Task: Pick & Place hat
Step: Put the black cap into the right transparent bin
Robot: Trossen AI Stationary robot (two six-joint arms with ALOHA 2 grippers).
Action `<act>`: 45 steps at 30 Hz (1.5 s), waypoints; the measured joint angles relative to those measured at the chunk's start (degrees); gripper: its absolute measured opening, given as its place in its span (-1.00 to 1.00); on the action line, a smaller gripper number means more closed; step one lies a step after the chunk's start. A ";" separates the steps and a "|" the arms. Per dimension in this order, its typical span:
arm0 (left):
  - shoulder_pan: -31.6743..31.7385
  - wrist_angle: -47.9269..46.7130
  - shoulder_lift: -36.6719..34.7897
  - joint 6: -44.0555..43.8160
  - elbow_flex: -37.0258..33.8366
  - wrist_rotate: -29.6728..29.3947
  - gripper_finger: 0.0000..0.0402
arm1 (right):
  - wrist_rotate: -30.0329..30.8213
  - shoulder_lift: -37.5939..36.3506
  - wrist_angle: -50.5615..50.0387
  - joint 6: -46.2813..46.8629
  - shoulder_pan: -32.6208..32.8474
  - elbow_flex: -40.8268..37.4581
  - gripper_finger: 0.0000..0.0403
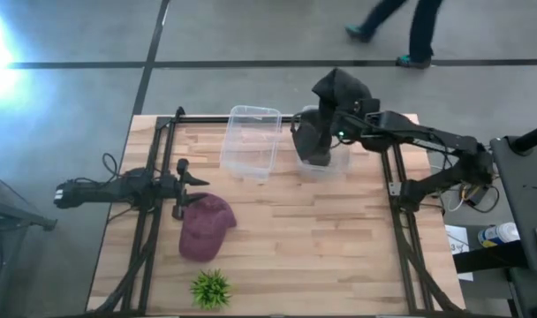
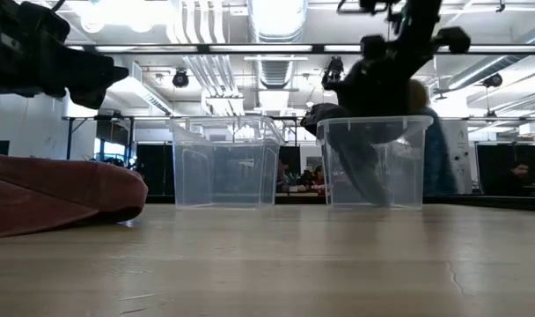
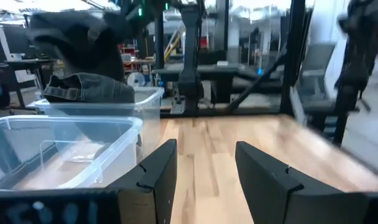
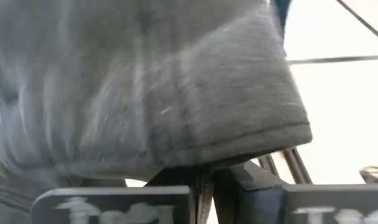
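A dark grey pair of jeans hangs from my right gripper [image 1: 332, 132] over the right clear bin [image 1: 337, 166] at the table's far side. In the low view the dark grey jeans reach down inside that right clear bin [image 2: 373, 198]. The dark grey jeans fill the right wrist view [image 4: 145, 87], where my right gripper [image 4: 201, 193] is shut on them. A maroon hat [image 1: 205, 228] lies on the table at the near left; it also shows in the low view [image 2: 56, 195]. My left gripper [image 1: 191, 182] is open and empty just beyond the maroon hat; the left wrist view [image 3: 204, 177] shows its fingers apart. My right gripper pinches a bunch of the dark grey jeans' cloth [image 4: 198, 175] between its two fingers; which part of the jeans this is, the cloth itself hides. The arm comes from the table's right side. The jeans hang below the fingers, their lower part [image 2: 366, 172] inside the right bin.
A second clear bin [image 1: 251, 141] stands left of the right one. A small green plant [image 1: 210, 288] stands near the front edge. Black frame rails [image 1: 149, 212] run along both table sides. A person [image 1: 410, 31] walks beyond the far edge.
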 joint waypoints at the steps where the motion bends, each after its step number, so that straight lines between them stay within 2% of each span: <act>1: 0.01 0.77 0.00 -1.76 0.00 0.00 -0.21 | -1.19 1.36 -0.07 0.00 -0.54 0.00 -0.94; 7: 0.02 9.30 0.00 -20.72 0.00 -0.03 -0.21 | -14.00 8.85 0.53 1.11 -2.94 -0.02 -0.91; 13: 0.02 21.48 0.02 -42.81 0.00 -0.52 -0.21 | -23.47 13.84 4.70 -4.17 -2.03 -0.01 -0.73; 18: 0.02 27.93 0.02 -44.55 0.00 -0.84 -0.21 | -24.69 15.96 3.74 -8.76 -2.00 0.20 -0.59; 24: 0.00 33.88 0.02 -47.50 0.00 -4.20 -0.21 | -26.34 13.86 4.40 -11.06 -2.01 -0.02 -0.43; 28: 0.02 33.99 0.33 -49.26 0.03 -12.66 -0.21 | -28.75 12.14 4.39 -13.97 -1.89 0.07 -0.27; 31: 0.02 23.18 1.48 -54.26 1.41 -15.08 -0.21 | -30.27 12.03 5.22 -16.58 -1.94 0.07 -0.13; 33: -0.02 9.49 3.05 -57.53 4.07 -15.04 -0.21 | -30.34 12.12 6.09 -16.69 -1.73 0.11 -0.04; 36: -0.02 -8.88 6.35 -60.47 9.37 -13.51 -0.21 | -27.23 11.67 7.24 -18.00 0.11 1.54 0.05; 39: -0.02 -22.64 10.06 -58.27 15.52 -10.62 -0.21 | -22.75 10.62 7.29 -22.26 2.31 4.40 0.11; 45: -0.02 -43.30 20.37 -44.08 27.98 -10.75 -0.22 | -15.85 9.98 7.26 -33.46 6.47 10.79 0.16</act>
